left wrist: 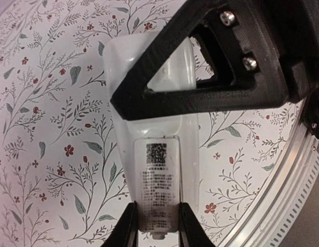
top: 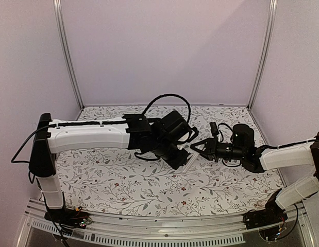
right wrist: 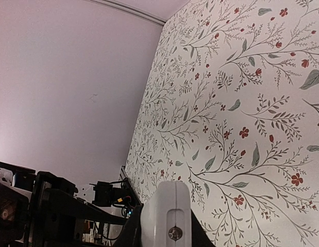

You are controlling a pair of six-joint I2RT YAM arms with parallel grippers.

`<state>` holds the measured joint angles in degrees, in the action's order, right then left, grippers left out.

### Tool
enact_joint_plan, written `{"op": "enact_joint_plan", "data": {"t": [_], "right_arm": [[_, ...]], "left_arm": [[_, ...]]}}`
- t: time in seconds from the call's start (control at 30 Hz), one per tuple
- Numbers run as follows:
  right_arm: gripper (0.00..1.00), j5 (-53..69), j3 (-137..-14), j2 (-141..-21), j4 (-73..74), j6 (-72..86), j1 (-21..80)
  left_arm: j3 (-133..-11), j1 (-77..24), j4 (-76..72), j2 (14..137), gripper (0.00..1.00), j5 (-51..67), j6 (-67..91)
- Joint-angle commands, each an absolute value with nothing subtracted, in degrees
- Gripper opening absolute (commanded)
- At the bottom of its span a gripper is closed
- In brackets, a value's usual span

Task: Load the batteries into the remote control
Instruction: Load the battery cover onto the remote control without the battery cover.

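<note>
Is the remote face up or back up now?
Back up: the remote control shows its printed label with a code square, no buttons, its battery cover clamped by the left gripper. Battery bay open or shut: cannot tell.

So the remote control [left wrist: 151, 149] looked like smooth white plastic, kinda glossy and a bit translucent at the edges, with a matt paper-looking label [left wrist: 158, 185] stuck on it. The right gripper [top: 197, 147] was matt black plastic, slightly rough, with two shiny metal screws [left wrist: 229, 18] in it. The floral table cover [left wrist: 46, 103] looked flat and matt, cloth or paper, couldn't tell. The edge rail [left wrist: 283, 206] was brushed metal.
</note>
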<state>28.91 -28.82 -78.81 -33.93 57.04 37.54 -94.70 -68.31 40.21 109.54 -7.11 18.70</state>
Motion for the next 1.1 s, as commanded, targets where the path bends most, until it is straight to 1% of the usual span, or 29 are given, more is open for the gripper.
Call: {"op": "enact_joint_plan", "data": {"t": [0.0,0.8,0.9,1.07], "right_arm": [[0.00,28.6,-28.5,-77.5,-36.3,57.5,38.3],[0.00,27.3,-27.9,-76.6,-38.3,58.4,39.7],[0.00,28.3,-27.9,-77.0,-40.0,58.9,39.8],[0.00,31.0,-28.0,-79.3,-44.4,60.7,39.8]], "left_arm": [[-95.5,-68.1,42.1,110.7,0.23,-9.1,19.6],[-98.1,-66.7,44.0,114.1,0.21,-8.4,24.9],[-97.6,-66.8,42.8,113.9,0.22,-6.7,23.6],[-97.8,-66.8,42.2,113.9,0.22,-7.5,22.5]]}}
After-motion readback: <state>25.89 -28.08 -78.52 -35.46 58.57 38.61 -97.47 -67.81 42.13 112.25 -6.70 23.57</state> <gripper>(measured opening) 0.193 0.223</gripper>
